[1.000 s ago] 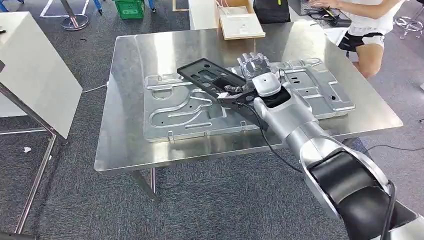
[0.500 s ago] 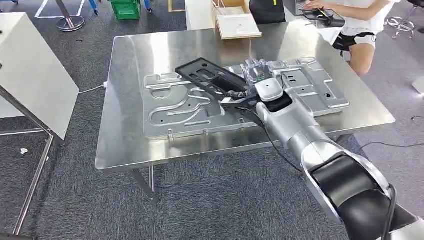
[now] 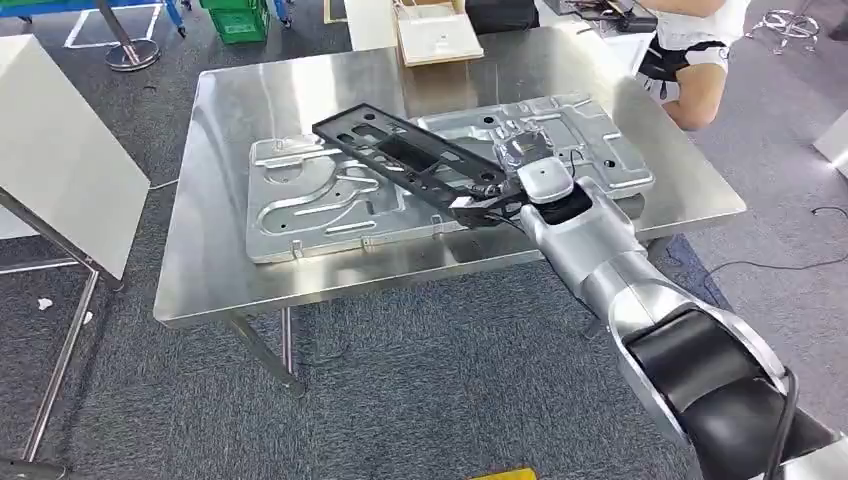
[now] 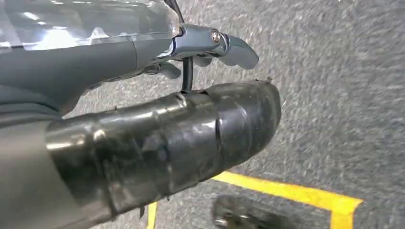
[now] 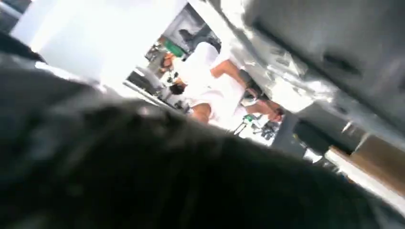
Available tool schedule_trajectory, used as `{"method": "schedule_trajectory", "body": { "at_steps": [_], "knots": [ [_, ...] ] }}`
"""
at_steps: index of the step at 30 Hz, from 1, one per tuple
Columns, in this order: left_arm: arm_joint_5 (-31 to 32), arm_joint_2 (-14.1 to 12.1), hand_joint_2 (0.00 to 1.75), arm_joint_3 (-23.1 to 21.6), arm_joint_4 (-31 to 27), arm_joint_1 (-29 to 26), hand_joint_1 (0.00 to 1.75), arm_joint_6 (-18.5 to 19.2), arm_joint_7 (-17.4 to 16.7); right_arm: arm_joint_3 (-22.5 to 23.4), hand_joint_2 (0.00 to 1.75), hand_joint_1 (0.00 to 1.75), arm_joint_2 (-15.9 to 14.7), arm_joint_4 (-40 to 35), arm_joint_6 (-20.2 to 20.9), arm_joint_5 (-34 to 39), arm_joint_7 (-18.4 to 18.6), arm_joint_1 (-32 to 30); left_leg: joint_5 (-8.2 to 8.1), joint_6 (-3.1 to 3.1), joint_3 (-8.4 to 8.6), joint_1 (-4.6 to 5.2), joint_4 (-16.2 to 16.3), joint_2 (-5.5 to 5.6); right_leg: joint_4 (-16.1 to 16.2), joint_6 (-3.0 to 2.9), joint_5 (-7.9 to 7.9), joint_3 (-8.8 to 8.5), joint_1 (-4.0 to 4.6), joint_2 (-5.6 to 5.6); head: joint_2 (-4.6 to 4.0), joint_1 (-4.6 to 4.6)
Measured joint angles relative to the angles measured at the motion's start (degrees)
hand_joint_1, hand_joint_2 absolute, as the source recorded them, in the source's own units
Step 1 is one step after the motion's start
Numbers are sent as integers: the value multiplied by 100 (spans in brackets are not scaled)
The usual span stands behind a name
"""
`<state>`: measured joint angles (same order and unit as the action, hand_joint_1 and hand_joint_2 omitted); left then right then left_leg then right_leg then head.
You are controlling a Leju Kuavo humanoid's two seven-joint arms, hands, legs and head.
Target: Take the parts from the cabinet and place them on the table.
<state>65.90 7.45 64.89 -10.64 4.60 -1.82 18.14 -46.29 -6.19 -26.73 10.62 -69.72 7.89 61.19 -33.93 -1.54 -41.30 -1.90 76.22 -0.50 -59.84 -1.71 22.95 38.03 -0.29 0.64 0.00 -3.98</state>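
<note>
— Now, where is the part?
— My right hand [image 3: 500, 190] pinches the black frame [image 3: 400, 152] by its near end, above the steel table [image 3: 220, 290].
— Heavy?
— I judge it light, stiff; the far end may swing.

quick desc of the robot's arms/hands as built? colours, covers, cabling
Right arm: silver metallic shell, glossy black segment near the elbow, thin black cable running along it to the wrist. Right hand: pale grey back cover, grey fingers. Left hand: grey cover and fingers, a glossy black wrapped thumb, a short black cable, one visible screw.
</note>
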Motion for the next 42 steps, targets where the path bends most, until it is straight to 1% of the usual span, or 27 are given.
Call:
{"method": "schedule_trajectory", "body": {
  "at_steps": [3, 4, 5, 8, 9, 10, 11, 13, 14, 15, 16, 18, 20, 24, 25, 26, 28, 29, 31, 33, 34, 35, 36, 38, 39, 40, 42],
  "knots": [
    [7, -9, 0, 0, 0, 14, 0, 42, -2, 0, 0, 0, -35, 9, -7, -9, 0, -18, 442, 228, 845, 132, -1063, 25, -20, -3, -156, 194, 83, 15, 0, 0],
    [4, -33, 0, 0, -7, 29, 0, 51, -4, 0, 0, 0, -39, 7, -11, -15, 0, -14, 289, 341, 1167, 180, -1569, 44, -25, 12, -204, 233, 85, 8, 0, -4],
    [4, -31, 0, 0, -4, 31, 0, 55, -9, 2, 0, 0, -70, 9, -11, -26, 0, -9, 296, 312, 1268, 182, -1750, 34, -20, 36, -252, 251, 94, 3, 0, -9],
    [-2, -44, 0, 0, -4, 36, 0, 85, -11, 2, 0, 0, -74, 22, 9, -83, -7, -10, 438, 336, 1183, 236, -1802, 39, 75, 137, -414, 230, 48, 1, 0, 0],
    [-4, -26, 0, 0, 0, 27, 0, 99, -11, 2, 0, 0, -110, 35, 15, -94, -7, -9, 561, 365, 1169, 167, -1891, 4, 104, 176, -432, 258, 80, 9, 0, 4],
    [-7, -26, 0, 0, -2, 42, 0, 129, -13, 2, 0, 0, -131, 42, 20, -98, -15, 0, 653, 411, 1133, 159, -1925, -18, 4, 202, -198, 317, 49, 3, 0, -2],
    [-11, -28, 0, 0, -2, 46, 0, 149, -11, 2, 0, 0, -144, 48, 26, -98, -22, 16, 734, 468, 1047, 153, -1930, -29, -282, 223, 192, 411, 33, -12, 0, 0],
    [-11, -28, 0, 0, -2, 39, 0, 169, -13, 2, 0, 0, -173, 57, 33, -105, -53, 19, 858, 453, 879, 153, -1925, -31, -1099, 292, 808, 575, -20, -27, 0, 0],
    [-11, -28, 0, 2, -2, 37, 0, 173, -13, 2, 0, 0, -184, 68, 44, -107, -85, 17, 916, 445, 789, 152, -1917, -32, -1448, 326, 908, 623, -44, -30, 0, -2],
    [-13, -28, 0, 2, -2, 37, 0, 179, -13, 2, 0, 0, -192, 81, 50, -109, -123, 16, 982, 428, 690, 146, -1901, -32, -1633, 357, 810, 581, -68, -34, 0, -2],
    [-20, -28, 0, 2, -2, 37, 0, 184, -13, 2, 0, 0, -197, 92, 50, -111, -125, 17, 1033, 410, 598, 138, -1873, -35, -1576, 378, 616, 443, -88, -35, 0, 0],
    [-31, -28, 0, 2, -2, 39, 0, 188, -13, 2, 0, 0, -199, 92, 63, -116, -136, 37, 1113, 356, 415, 119, -1788, -38, -883, 394, 300, -170, -114, -50, 0, -2],
    [-33, -28, 0, 2, -2, 45, 0, 204, -13, 2, 0, 0, -192, 81, 66, -122, -140, 84, 1166, 280, 303, 138, -1703, -37, 1, 352, 647, -760, -65, -68, 0, 2],
    [-46, -28, 0, 20, -2, 18, 0, 225, -24, 2, 0, 0, -195, 70, 81, -149, -142, 92, 1356, 111, 275, 128, -1776, -24, 90, 144, 504, -669, -62, -65, 0, -2],
    [-48, -37, 0, 26, -2, 32, 0, 230, -26, 2, 0, 0, -184, 70, 87, -151, -142, 98, 1174, 92, 223, 104, -1678, -3, 112, 99, 425, -628, -78, -89, 0, 7],
    [-48, -26, 0, 28, 0, 26, 0, 243, -31, 2, 0, 0, -166, 66, 92, -153, -142, 104, 799, 77, 105, 102, -1404, 2, 124, 21, 356, -550, -79, -89, 0, 13],
    [-52, -22, 0, 31, 0, 24, 0, 243, -44, 2, 0, 0, -164, 66, 114, -164, -140, 103, 170, 36, -115, 91, -567, 3, 121, -3, 229, -388, -64, -91, 0, 17],
    [-52, -24, 0, 33, 0, 25, 0, 243, -46, 2, 0, 0, -160, 66, 116, -164, -140, 99, 15, 18, -192, 88, -159, 3, 117, -2, 162, -298, -58, -88, 0, 20],
    [-52, -33, 0, 37, 0, 30, 0, 241, -46, 2, 0, 0, -155, 66, 118, -164, -142, 82, 234, 11, -86, 84, 95, 4, 104, 21, 25, -116, -58, -77, 0, 20],
    [-55, -37, 0, 37, 0, 40, 0, 241, -46, 2, 0, 0, -157, 66, 118, -164, -142, 80, 634, 26, 456, 71, -543, 4, 79, 69, -91, 48, -63, -69, 0, 20],
    [-55, -37, 0, 37, 0, 44, 0, 241, -46, 2, 0, 0, -157, 66, 118, -164, -142, 87, 623, 43, 859, 66, -1071, 15, 53, 99, -140, 96, -63, -67, 0, 20],
    [-55, -37, 0, 37, 0, 53, 0, 243, -46, 2, 0, 0, -157, 46, 118, -164, -142, 89, 430, 57, 1240, 95, -1574, 38, 25, 135, -168, 154, -33, -65, 0, 24],
    [-55, -39, 0, 37, 0, 55, 0, 241, -46, 2, 0, 0, -162, 42, 118, -166, -140, 98, 340, 110, 1304, 105, -1807, 54, 12, 176, -219, 169, -38, -79, 0, 9],
    [-52, -39, 0, 39, 0, 51, 0, 243, -46, 2, 0, 0, -162, 42, 120, -166, -142, 104, 415, 162, 1207, 140, -1760, 54, 79, 247, -354, 172, -47, -78, 0, 15],
    [-52, -39, 0, 39, 0, 48, 0, 241, -52, 2, 0, 0, -162, 44, 120, -166, -142, 99, 482, 235, 1171, 127, -1788, 43, 92, 296, -412, 185, -42, -72, 0, 11],
    [-52, -28, 0, 42, 0, 47, 0, 241, -61, 2, 0, 0, -175, 55, 127, -166, -140, 83, 568, 303, 1138, 95, -1824, -17, -71, 308, -314, 301, -77, -52, 0, 15],
    [-52, -28, 0, 44, 0, 56, 0, 238, -66, -2, 0, 0, -170, 55, 138, -166, -140, 87, 724, 419, 995, 114, -1841, -19, -587, 339, 381, 453, -53, -58, 0, 2]
  ]
}}
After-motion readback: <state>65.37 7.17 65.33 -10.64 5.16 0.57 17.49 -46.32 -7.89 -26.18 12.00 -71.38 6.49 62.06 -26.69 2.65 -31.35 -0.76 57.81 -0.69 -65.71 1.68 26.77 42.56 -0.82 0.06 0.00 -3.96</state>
